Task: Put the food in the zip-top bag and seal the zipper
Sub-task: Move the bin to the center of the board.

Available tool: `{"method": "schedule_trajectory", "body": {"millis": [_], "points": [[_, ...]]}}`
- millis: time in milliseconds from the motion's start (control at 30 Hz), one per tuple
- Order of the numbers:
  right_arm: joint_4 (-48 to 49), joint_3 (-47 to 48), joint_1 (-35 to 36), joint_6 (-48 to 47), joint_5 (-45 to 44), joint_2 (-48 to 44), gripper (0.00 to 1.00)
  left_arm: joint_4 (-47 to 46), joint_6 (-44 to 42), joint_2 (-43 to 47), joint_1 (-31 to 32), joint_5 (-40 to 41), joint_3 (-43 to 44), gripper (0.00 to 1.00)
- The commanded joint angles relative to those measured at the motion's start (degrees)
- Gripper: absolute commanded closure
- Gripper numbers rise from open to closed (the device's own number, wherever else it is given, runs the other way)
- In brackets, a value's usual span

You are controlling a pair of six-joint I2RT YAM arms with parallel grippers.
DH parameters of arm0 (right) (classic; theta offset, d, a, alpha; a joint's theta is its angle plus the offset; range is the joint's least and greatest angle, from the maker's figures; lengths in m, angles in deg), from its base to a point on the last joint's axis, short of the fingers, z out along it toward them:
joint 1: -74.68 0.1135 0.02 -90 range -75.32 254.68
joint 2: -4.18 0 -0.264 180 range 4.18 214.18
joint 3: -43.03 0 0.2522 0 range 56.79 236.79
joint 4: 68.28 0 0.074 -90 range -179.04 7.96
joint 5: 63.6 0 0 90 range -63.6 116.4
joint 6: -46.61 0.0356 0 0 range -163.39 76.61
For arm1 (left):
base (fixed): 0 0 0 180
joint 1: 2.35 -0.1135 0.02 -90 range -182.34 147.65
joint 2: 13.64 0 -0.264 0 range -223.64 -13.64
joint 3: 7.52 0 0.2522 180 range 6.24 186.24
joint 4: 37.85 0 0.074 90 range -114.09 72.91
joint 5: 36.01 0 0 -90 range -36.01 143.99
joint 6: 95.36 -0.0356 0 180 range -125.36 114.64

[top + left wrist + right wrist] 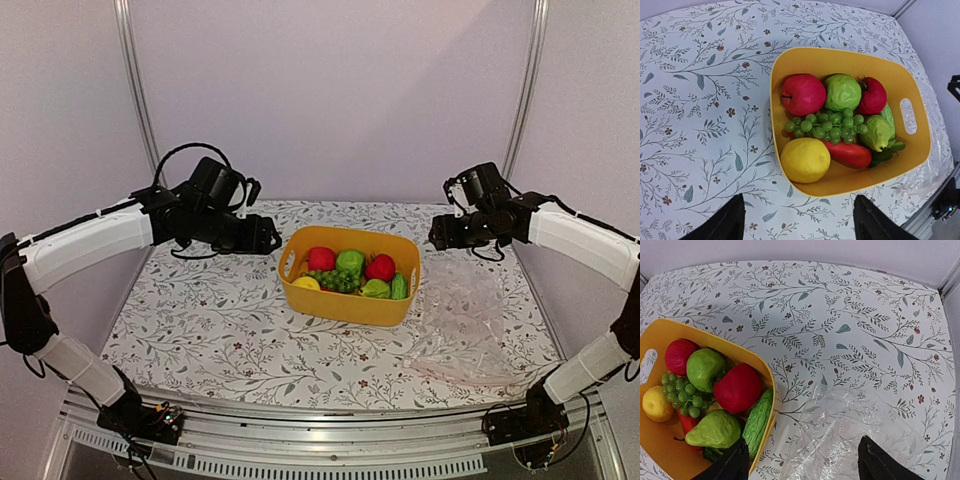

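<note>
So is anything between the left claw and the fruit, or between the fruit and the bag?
Nothing visible but the basket's wall. The left gripper hangs open to the left of the basket, whose top is open over the food. The bag lies flat just right of the basket; only the basket's wall stands between them.

The food (832,125) looks glossy and smooth, the yellow basket (840,57) smooth plastic, the zip-top bag (465,320) thin, clear, crinkled plastic, the table (705,100) covering matt and printed.
</note>
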Motion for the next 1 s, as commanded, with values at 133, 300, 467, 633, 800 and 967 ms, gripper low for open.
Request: {"method": "schedule_trajectory", "body": {"millis": [133, 300, 467, 633, 800, 967], "points": [[-0.1, 2.0, -7.6, 5.6, 5.6, 9.8, 0.42, 3.4, 0.2, 3.4, 2.9, -2.7, -3.8, 0.26], [0.4, 3.4, -8.0, 1.9, 6.7, 15.2, 0.46, 4.4, 0.8, 5.4, 3.0, -2.8, -4.9, 0.26], [1.2, 4.3, -2.7, 0.6, 13.7, 18.4, 0.52, 11.1, 8.8, 6.5, 2.8, 5.5, -3.4, 0.00], [-0.7, 6.2, 11.0, 2.8, 14.2, 20.7, 0.51, 11.9, 17.1, 9.0, 2.7, 9.5, -6.1, 0.00], [-1.8, 9.6, 24.1, 3.0, 14.0, 22.7, 0.49, 16.2, 23.1, 9.2, 2.4, 12.6, -7.3, 0.00], [-2.5, 8.3, 24.8, 3.8, 12.2, 19.2, 0.46, 21.7, 29.9, 10.8, 0.3, 16.0, -8.6, 0.06]]}}
